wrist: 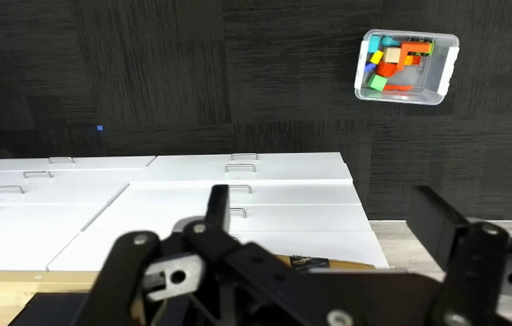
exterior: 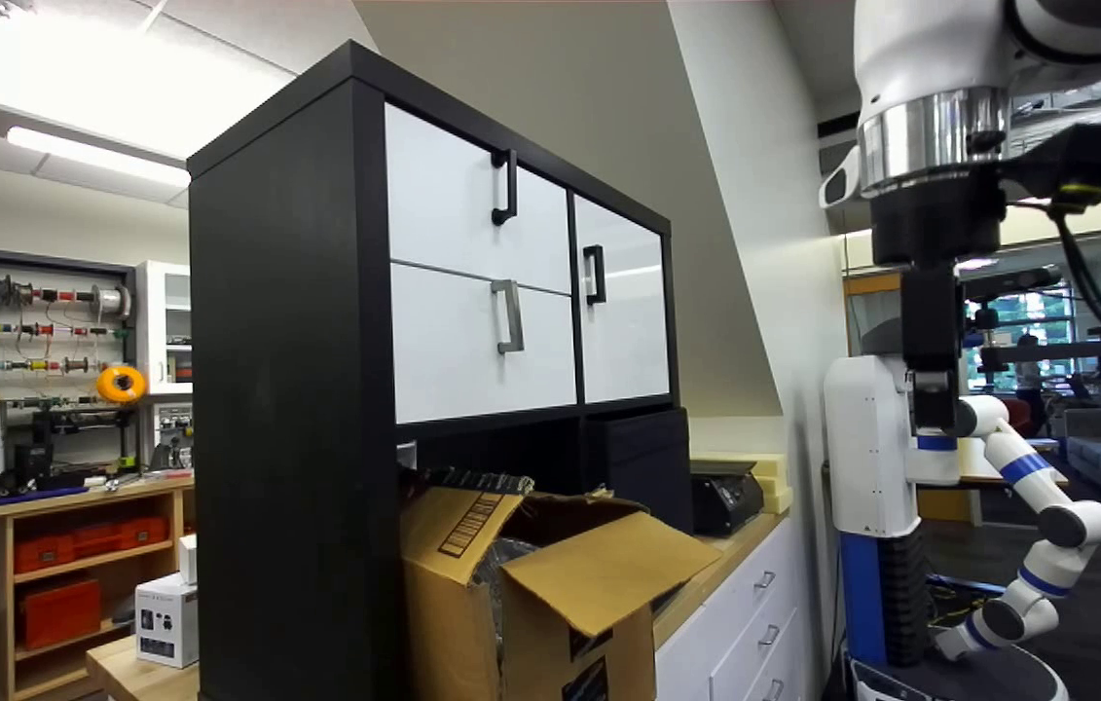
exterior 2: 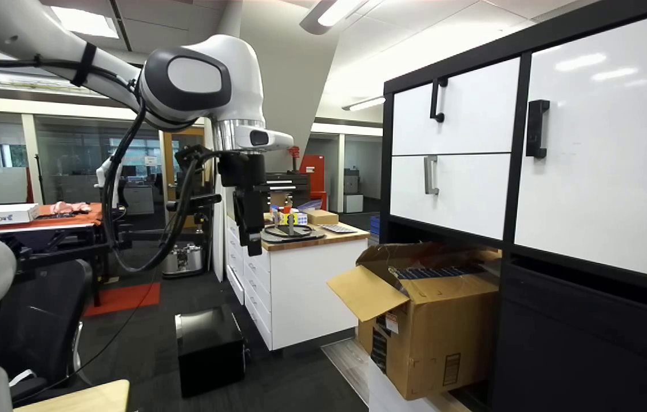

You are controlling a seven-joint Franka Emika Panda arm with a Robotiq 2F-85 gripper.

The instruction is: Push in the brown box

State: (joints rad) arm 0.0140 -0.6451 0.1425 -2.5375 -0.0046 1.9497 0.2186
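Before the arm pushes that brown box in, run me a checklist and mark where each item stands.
1. Brown box started into the cabinet: ok, partly inside, its front sticking out.
2. Gripper empty: ok, nothing held between its fingers.
3. Gripper shut for a flat push (probably steadier): not ok, the fingers stand apart.
4. Gripper against the box front: not ok, it hangs apart from the box in both exterior views.
5. Top flaps folded down: not ok, they are open and one juts outward; it may get in the way.
6. Free space behind the box: cannot tell, that part is hidden.
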